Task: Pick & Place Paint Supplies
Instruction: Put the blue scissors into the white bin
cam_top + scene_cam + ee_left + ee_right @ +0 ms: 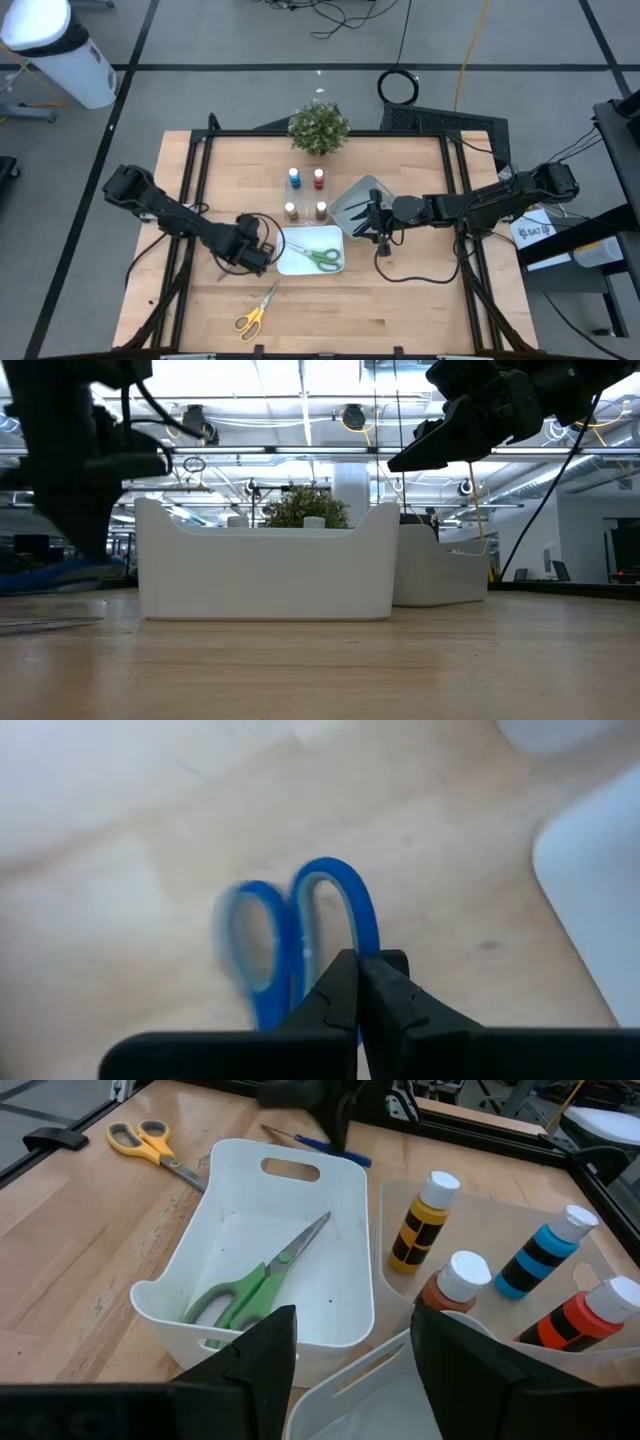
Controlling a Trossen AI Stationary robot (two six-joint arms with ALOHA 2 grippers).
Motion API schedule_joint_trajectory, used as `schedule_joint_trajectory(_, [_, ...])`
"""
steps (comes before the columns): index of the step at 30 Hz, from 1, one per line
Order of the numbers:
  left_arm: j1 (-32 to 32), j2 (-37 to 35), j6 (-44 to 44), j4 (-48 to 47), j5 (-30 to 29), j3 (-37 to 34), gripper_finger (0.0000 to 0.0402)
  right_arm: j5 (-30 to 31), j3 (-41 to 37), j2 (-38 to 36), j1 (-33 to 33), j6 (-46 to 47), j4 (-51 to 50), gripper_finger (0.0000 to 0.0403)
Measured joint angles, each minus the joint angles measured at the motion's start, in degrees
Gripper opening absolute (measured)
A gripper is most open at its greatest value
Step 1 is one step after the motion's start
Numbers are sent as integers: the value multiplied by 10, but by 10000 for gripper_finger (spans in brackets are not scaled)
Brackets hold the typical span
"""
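Note:
My left gripper [262, 256] is low at the left end of the white tray [284, 266], shut on blue-handled scissors [335, 905]. Green-handled scissors [322, 257] lie flat inside that tray. Yellow-handled scissors [255, 313] lie on the table toward the near edge. Several small paint bottles, among them a blue one [540, 1255], a red one [585, 1315] and a brown one [455, 1285], stand upright in a clear tray [490, 1198]. My right gripper [350, 1360] is open and hovers above the spot where the trays meet, touching nothing. My left gripper pinches the blue scissors between its two fingers at the rim of one handle loop [372, 945]. The fingers come down from above. The second loop [250, 940] sticks out beside them. Whether the scissors are clear of the table cannot be told.
A grey tray [362, 192] sits under my right arm's wrist, right of the bottles. A leafy potted plant [320, 127] stands at the far edge. Black frame rails [190, 200] run along the table's sides. Bare wood lies around the yellow scissors and right of them.

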Motion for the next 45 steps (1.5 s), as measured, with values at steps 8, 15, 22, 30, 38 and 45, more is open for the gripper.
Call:
schedule_joint_trajectory(8, [-11, -11, 28, -127, -69, 103, 1, 0, 0, 0, 0, 0, 0, 187])
schedule_joint_trajectory(15, [-15, -11, 14, -216, -61, 160, 7, 0, 0, 0, 0, 0, 0, 187])
schedule_joint_trajectory(22, [-27, -11, -77, -221, -3, 82, 62, 0, 0, 0, 0, 21, 0, 187])
schedule_joint_trajectory(30, [-40, -76, -130, -3, 59, -83, 186, 0, 0, 0, 0, 16, 0, 187])
schedule_joint_trajectory(38, [-49, -94, -160, 37, 85, -154, 282, 0, 0, 0, 0, 15, 0, 187])
schedule_joint_trajectory(45, [-48, -98, -140, 146, 67, -211, 296, 0, 0, 0, 0, 15, 0, 187])
